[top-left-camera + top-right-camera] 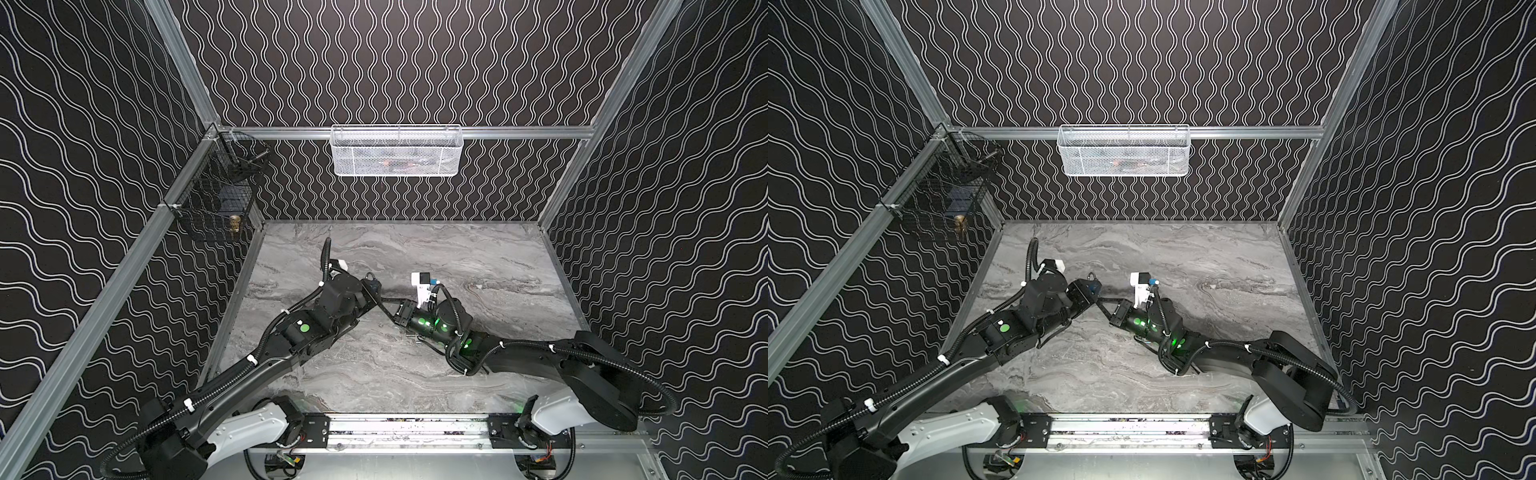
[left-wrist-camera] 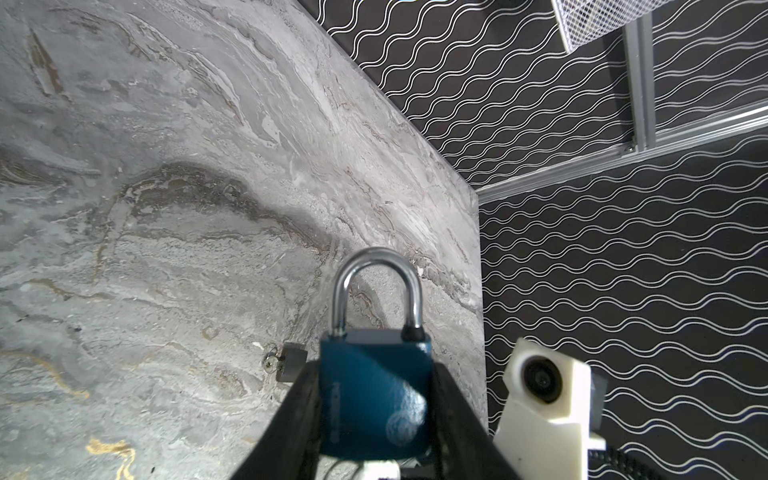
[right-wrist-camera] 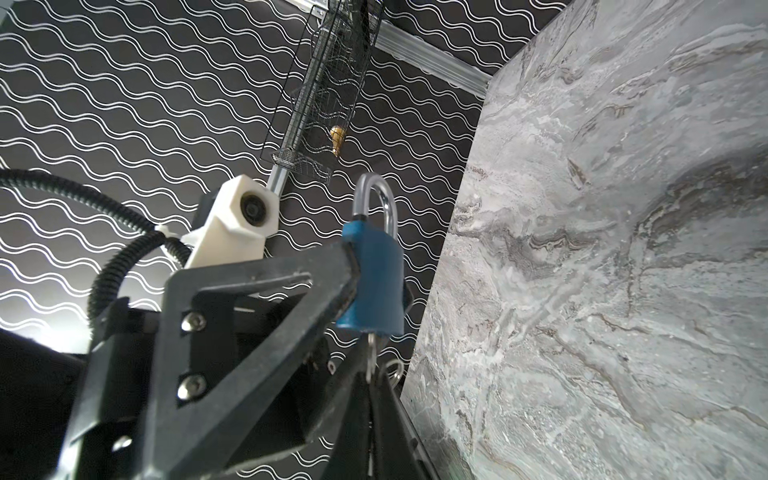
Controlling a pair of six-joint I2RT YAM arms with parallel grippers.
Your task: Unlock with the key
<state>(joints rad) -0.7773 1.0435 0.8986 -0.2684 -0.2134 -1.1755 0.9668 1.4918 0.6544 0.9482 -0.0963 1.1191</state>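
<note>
A blue padlock (image 2: 374, 390) with a steel shackle (image 2: 378, 286) is clamped by its sides in my left gripper (image 2: 374, 374), held above the marble table. Both shackle legs sit in the body. In the right wrist view the key (image 3: 370, 353) sticks into the underside of the padlock (image 3: 376, 282), and my right gripper (image 3: 372, 382) is shut on the key's head, a key ring (image 3: 395, 368) beside it. In both top views the two grippers meet at the padlock (image 1: 372, 285) (image 1: 1093, 286) near the table's middle, the right gripper (image 1: 384, 305) reaching in from the right.
A white mesh basket (image 1: 397, 149) hangs on the back rail. A black wire basket (image 1: 216, 195) with a brass piece (image 1: 235, 224) hangs at the left rear corner. A small dark piece with a metal ring (image 2: 286, 361) lies on the table (image 1: 478, 257).
</note>
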